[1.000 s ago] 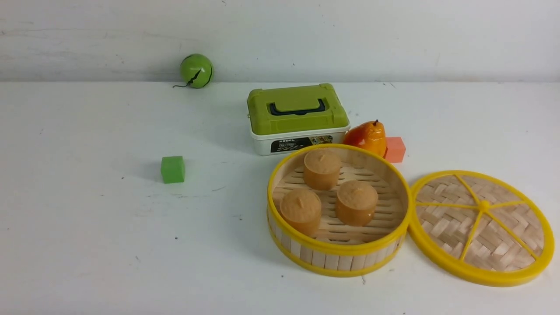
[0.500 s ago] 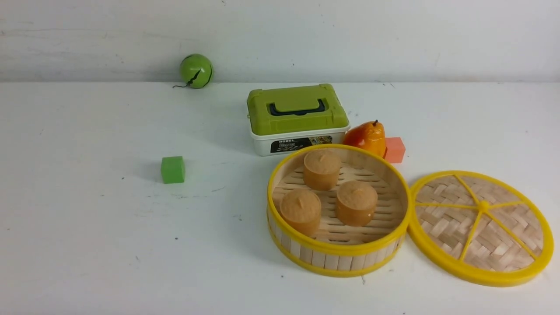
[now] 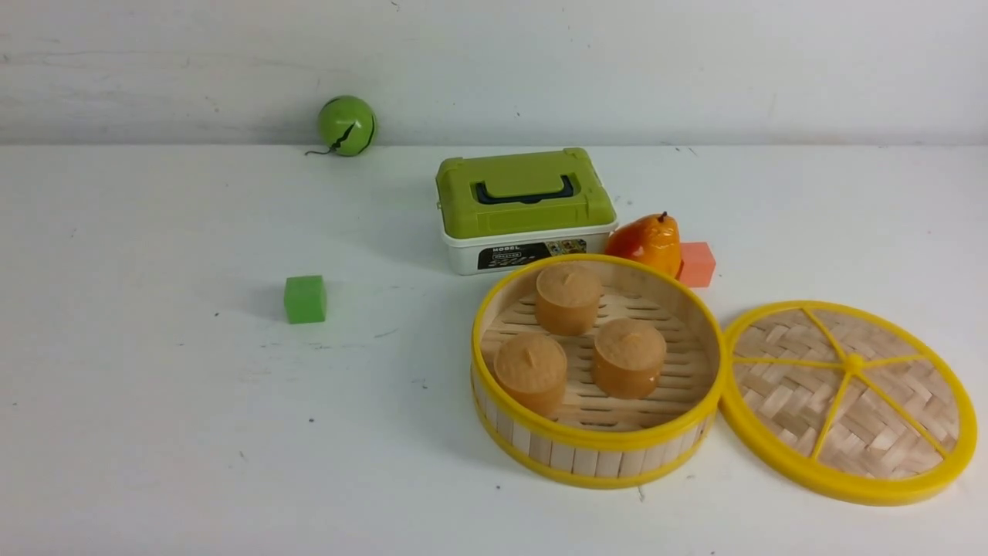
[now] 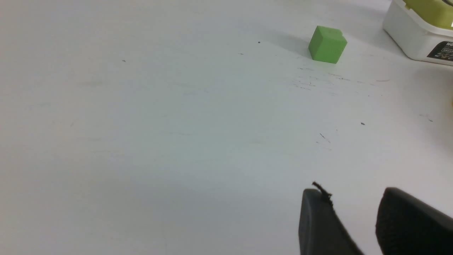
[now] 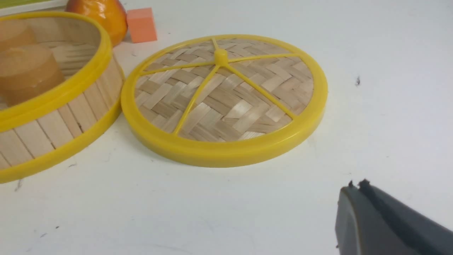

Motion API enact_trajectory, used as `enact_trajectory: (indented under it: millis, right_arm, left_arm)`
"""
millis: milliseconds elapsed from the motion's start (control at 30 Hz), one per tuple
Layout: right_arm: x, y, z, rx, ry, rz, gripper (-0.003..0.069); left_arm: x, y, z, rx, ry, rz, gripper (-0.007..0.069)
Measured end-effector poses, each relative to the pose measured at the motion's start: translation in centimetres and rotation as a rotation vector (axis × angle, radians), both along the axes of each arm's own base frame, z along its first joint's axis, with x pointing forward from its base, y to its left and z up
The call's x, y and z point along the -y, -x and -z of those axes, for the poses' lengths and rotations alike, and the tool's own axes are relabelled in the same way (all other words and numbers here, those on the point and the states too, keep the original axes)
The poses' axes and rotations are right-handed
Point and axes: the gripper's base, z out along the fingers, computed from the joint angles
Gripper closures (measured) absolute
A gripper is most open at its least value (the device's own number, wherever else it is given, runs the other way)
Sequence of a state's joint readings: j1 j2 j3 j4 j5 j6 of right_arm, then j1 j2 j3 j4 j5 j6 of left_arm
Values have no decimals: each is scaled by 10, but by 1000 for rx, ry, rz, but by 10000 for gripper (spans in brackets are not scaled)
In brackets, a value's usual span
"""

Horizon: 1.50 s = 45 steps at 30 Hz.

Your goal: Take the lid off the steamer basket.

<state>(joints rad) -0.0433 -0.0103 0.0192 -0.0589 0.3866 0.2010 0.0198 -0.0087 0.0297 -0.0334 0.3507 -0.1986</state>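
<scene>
The steamer basket (image 3: pixel 598 444) stands uncovered at the front right of the table, with three brown buns (image 3: pixel 569 297) on its slatted floor. The lid (image 3: pixel 849 401) lies flat on the table to the right of the basket, its rim touching the basket's. Both show in the right wrist view, the lid (image 5: pixel 223 95) beside the basket (image 5: pixel 53 99). My right gripper (image 5: pixel 355 186) is shut and empty, over bare table near the lid. My left gripper (image 4: pixel 350 191) is open and empty, over bare table. Neither gripper shows in the front view.
A white box with a green lid (image 3: pixel 525 208) stands behind the basket, with an orange pear (image 3: pixel 647 241) and a pink cube (image 3: pixel 697 263) beside it. A green cube (image 3: pixel 304 299) sits at mid-left and a green ball (image 3: pixel 346 125) at the back wall.
</scene>
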Motion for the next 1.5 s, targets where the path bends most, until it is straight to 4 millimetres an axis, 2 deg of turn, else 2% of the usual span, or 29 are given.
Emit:
enact_trajectory:
  millis: [1500]
  right_arm:
    - [-2, 0, 0, 0, -3, -36, 651]
  left_arm:
    - [0, 0, 0, 0, 0, 0, 385]
